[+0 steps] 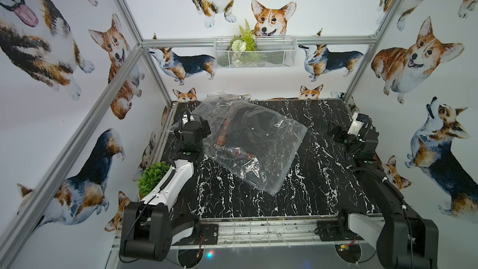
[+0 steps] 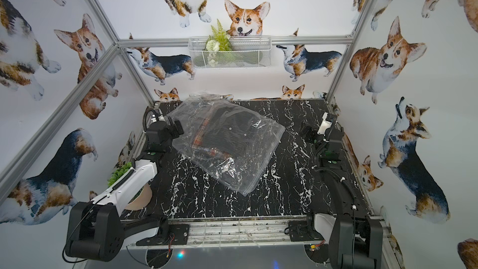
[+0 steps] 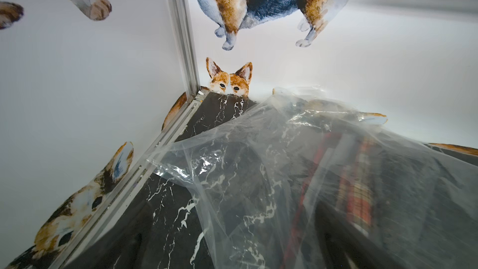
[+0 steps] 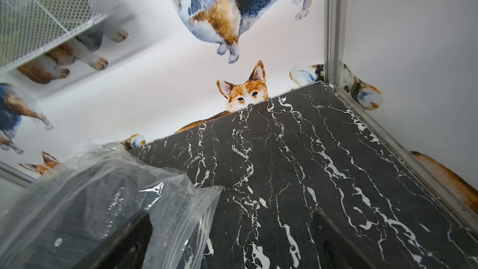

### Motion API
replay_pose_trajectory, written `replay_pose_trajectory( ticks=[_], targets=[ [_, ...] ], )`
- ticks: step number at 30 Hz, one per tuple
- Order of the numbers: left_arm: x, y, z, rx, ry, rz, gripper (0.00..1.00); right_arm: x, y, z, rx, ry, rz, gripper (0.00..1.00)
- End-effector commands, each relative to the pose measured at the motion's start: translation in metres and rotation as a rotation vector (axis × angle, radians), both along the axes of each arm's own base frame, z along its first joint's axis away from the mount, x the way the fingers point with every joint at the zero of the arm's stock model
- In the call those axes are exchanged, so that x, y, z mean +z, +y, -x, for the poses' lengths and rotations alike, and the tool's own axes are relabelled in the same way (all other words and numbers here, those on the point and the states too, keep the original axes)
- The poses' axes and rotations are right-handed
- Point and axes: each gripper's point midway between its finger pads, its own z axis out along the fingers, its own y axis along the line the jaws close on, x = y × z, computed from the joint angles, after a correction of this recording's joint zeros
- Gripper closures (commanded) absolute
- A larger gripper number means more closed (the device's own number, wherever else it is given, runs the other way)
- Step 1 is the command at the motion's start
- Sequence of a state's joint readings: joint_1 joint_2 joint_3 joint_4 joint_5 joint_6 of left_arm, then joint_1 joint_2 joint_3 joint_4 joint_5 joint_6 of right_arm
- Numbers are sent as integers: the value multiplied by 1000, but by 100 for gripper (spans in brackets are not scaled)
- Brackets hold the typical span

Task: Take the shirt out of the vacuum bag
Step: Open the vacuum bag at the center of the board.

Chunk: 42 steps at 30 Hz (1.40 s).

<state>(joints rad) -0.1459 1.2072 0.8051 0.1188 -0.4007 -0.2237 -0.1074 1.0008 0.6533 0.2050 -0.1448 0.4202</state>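
Note:
The vacuum bag (image 1: 274,159) (image 2: 252,161) lies crumpled and askew in the middle of the black marble table. Inside it, in both top views, is the shirt (image 1: 248,130) (image 2: 227,130), dark and folded with red plaid trim. My left gripper (image 1: 203,128) (image 2: 178,128) stands open at the bag's left edge. In the left wrist view the clear plastic (image 3: 232,166) spreads between its blurred fingers, with the plaid trim (image 3: 357,190) behind. My right gripper (image 1: 335,133) (image 2: 307,133) is open to the right of the bag. The bag's zip-seal corner (image 4: 196,203) lies by one finger (image 4: 134,239).
A small green potted plant (image 1: 152,177) stands at the table's left edge beside the left arm. A white wire basket (image 1: 256,51) with a fern hangs on the back wall. Aluminium frame posts and corgi-print walls close in the table (image 1: 323,185) on three sides.

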Motion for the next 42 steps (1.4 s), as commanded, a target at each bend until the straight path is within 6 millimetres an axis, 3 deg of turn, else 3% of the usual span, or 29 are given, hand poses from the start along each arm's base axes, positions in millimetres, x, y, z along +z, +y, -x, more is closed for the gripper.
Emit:
replay_pose_trajectory(
  ticks=[1,3,7,10,12,16,21,24,29,33,37,42],
  targets=[
    [-3,-30,19,-139,144,172,0,-29,-26,41,-297,250,-317,0],
    [16,-47,27,-199,136,273,0,-53,-42,66,-471,355,-434,0],
    [37,-106,59,-344,157,277,0,-70,-6,48,-227,372,-608,0],
    [40,-159,89,-430,202,182,0,-76,-9,58,-252,373,-588,0],
    [41,-201,110,-497,213,125,0,-66,-18,68,-296,321,-552,0],
    [32,-274,133,-586,236,32,0,-37,-23,87,-322,331,-396,0],
    [5,-365,140,-645,266,-179,0,3,-31,115,-371,326,-303,0],
    [-18,-407,135,-670,292,-229,0,23,-34,129,-401,311,-278,0],
    [-53,-453,123,-686,352,-261,0,50,-41,151,-450,281,-254,0],
    [-76,-476,116,-670,381,-313,0,69,-39,159,-448,246,-276,0],
    [-95,-480,108,-630,398,-384,0,90,-43,169,-466,206,-270,0],
    [-124,-465,96,-556,421,-453,0,108,-42,181,-470,157,-295,0]
  ],
)
